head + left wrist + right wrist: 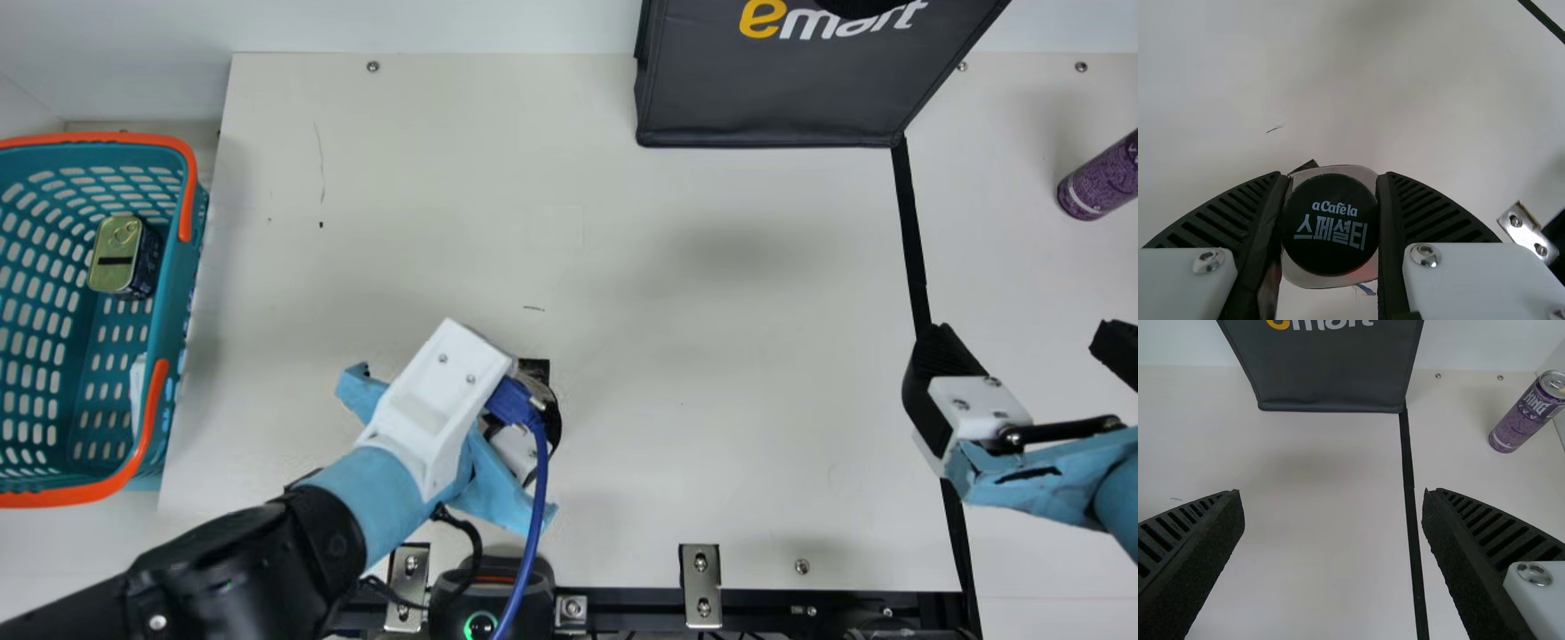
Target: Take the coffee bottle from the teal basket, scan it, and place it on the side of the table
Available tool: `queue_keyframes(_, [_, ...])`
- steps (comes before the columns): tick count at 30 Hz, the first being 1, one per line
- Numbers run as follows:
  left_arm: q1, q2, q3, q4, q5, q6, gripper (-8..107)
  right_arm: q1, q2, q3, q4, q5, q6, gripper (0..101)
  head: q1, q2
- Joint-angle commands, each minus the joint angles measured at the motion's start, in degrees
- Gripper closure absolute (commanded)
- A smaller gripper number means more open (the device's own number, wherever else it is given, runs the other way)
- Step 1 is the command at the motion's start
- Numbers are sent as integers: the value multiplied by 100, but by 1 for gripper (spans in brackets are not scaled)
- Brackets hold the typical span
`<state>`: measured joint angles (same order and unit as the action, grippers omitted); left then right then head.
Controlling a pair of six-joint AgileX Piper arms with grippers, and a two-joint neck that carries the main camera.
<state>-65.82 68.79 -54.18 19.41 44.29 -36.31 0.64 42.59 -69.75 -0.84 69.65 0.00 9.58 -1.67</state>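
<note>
- Nearest the camera, the left arm [240, 560] cuts in from the lower left corner of the main view, black giving way to blue wrapping and a white housing.
- Over at the far left sits the teal basket [171, 338], orange handles folded down along its rim.
- Inside it, a tin [116, 253] with a gold, pull-tab lid, and nearer the front, something white [138, 391] that's partly hidden by the handle.
- Along the front edge, a black device [480, 613] shows a glowing green ring.
- Now the left pincer [544, 413], over the worktop [711, 356], and it's holding the coffee bottle [1330, 227]! Ribbed fingers press both sides, the dark cap facing the wrist camera; whether the bottle touches the surface, I can't tell.
- A blue cable [536, 480] trails from that wrist toward the front edge.
- Rightward, a metal bracket [701, 582] is fixed at the front.
- At the back stands a dark grey bag [773, 98], and a black strip [909, 222] runs forward from its corner.
- Here's the right pincer [1022, 342], spread wide with nothing between its fingers.
- Finally, beyond the strip, a purple can [1100, 182] at the far right.
</note>
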Motion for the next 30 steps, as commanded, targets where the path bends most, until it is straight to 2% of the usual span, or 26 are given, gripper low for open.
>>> queue_keyframes(1, [129,-30,9,-594,-72,1689,107,0,0,0,0,0,0,6,-166,9])
queue_keyframes(7, [584,-84,-43,-1569,-73,3461,107,0,0,0,0,0,0,6,-166,9])
queue_keyframes(14, [1255,-81,-217,-2721,199,5455,107,0,0,0,0,0,0,6,-166,9])
queue_keyframes(30, [3087,217,-648,-5204,1476,9433,107,0,0,0,0,-1,0,6,-166,9])
